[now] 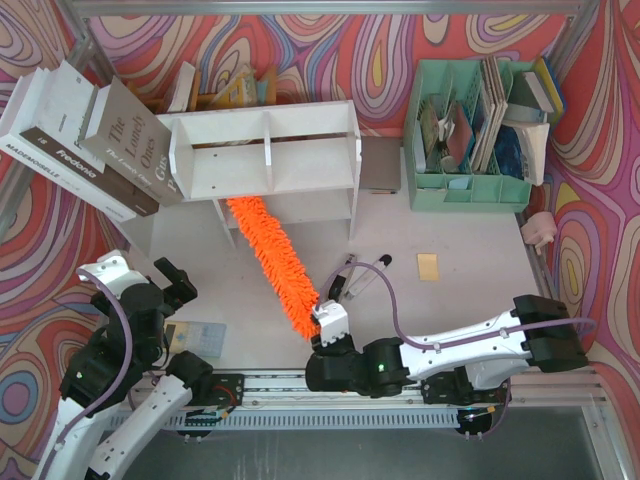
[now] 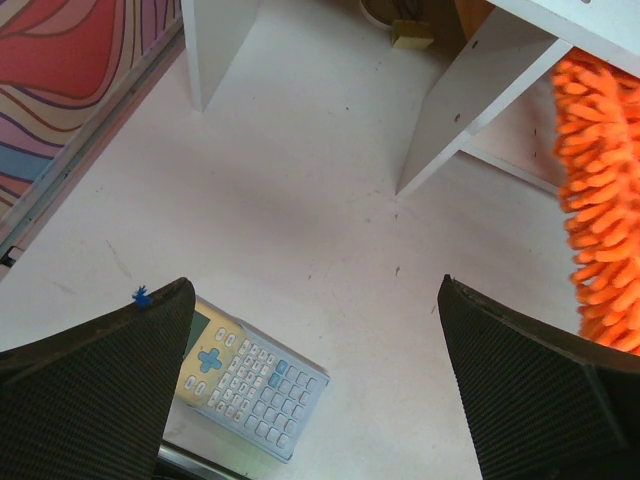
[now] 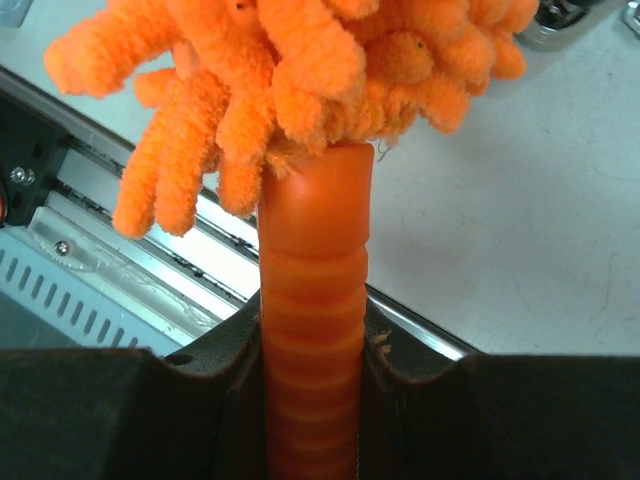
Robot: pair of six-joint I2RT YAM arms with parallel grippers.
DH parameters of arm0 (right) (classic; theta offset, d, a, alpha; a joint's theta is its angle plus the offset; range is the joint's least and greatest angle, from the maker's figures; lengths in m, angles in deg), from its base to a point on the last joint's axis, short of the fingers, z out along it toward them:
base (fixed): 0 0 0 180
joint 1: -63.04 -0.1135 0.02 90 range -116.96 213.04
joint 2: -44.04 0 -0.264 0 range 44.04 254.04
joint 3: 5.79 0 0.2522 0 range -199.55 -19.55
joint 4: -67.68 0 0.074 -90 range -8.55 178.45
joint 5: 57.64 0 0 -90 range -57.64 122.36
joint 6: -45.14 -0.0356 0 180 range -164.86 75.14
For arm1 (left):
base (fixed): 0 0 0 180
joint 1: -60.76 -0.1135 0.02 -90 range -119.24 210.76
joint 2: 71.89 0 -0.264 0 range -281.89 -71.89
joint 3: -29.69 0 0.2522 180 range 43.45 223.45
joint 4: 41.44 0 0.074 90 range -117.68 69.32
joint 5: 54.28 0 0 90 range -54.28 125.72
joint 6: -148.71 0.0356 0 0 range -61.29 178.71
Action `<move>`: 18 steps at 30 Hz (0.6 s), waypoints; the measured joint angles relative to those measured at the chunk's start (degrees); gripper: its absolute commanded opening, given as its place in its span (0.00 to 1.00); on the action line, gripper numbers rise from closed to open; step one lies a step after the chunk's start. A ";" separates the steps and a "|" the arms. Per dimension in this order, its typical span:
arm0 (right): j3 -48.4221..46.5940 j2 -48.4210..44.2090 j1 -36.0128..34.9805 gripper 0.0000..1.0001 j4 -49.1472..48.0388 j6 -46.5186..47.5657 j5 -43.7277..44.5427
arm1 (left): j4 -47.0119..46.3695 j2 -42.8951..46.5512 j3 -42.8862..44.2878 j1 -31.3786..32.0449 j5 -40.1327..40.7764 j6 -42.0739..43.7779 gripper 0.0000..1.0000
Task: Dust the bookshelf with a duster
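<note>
The ribbed orange handle of the duster [image 3: 315, 330] fills the bottom centre of my right wrist view. My right claw [image 1: 328, 322] is clamped tight on it, with fluffy strands bursting out just above. From overhead, the orange head slants from lower centre up and to the left, and its tip is tucked into the lower tier of the white bookshelf [image 1: 265, 150], left of the divider. Whether it touches the wood I cannot tell. My left claw [image 2: 310, 380] hangs at lower left, spread wide and empty, above a calculator [image 2: 250, 385] lying on the table [image 1: 450, 300].
</note>
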 measured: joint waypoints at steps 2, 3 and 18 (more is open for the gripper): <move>0.11 -0.66 -0.07 0.00 1.75 -2.27 0.87 | 0.00 0.00 0.00 0.00 0.00 0.00 0.98; 0.39 -1.11 0.00 0.00 2.51 -3.43 1.27 | 0.00 0.00 0.00 0.00 0.00 0.00 0.98; -0.22 2.47 1.16 0.00 -1.44 2.73 -3.63 | 0.00 0.00 0.00 0.00 0.00 -0.17 0.98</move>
